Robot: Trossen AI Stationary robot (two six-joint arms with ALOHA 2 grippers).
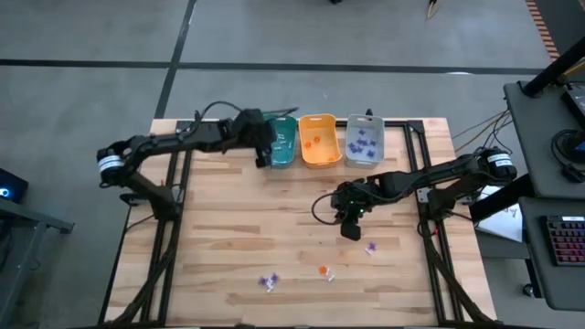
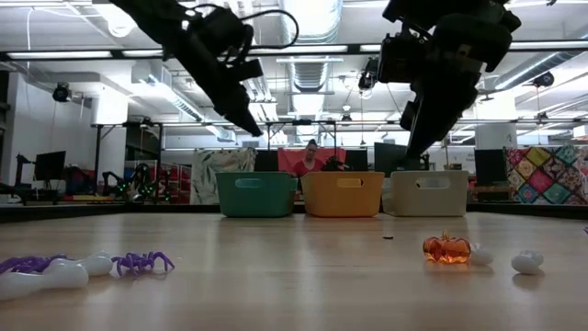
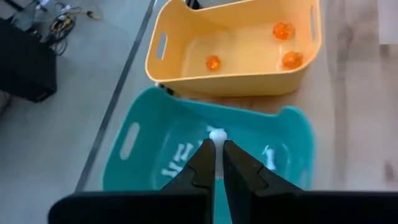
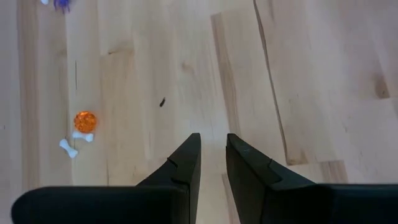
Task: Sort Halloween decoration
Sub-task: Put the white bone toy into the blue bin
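Observation:
My left gripper (image 3: 216,155) is shut on a tiny white trinket (image 3: 217,135) and hovers over the teal bin (image 1: 281,143), which holds white pieces. The orange bin (image 3: 236,46) beside it contains three orange trinkets. The grey bin (image 1: 364,142) holds purple ones. My right gripper (image 4: 213,144) hangs above bare table at mid-right, its fingers slightly apart with nothing between them. Loose Halloween decoration lies near the front: an orange pumpkin (image 2: 446,248), white bones (image 4: 76,143) and three purple spiders. My left gripper pinches the white trinket between its two fingertips (image 3: 205,152); only the trinket's rounded end (image 3: 217,133) shows past the tips. The fingers slant down from the table's left. The trinket is lifted clear, above the teal bin's inside.
The three bins stand in a row along the table's far edge (image 1: 302,120). Bare wood lies between them and the loose pieces near the front. A person (image 2: 310,156) sits in the room beyond the bins.

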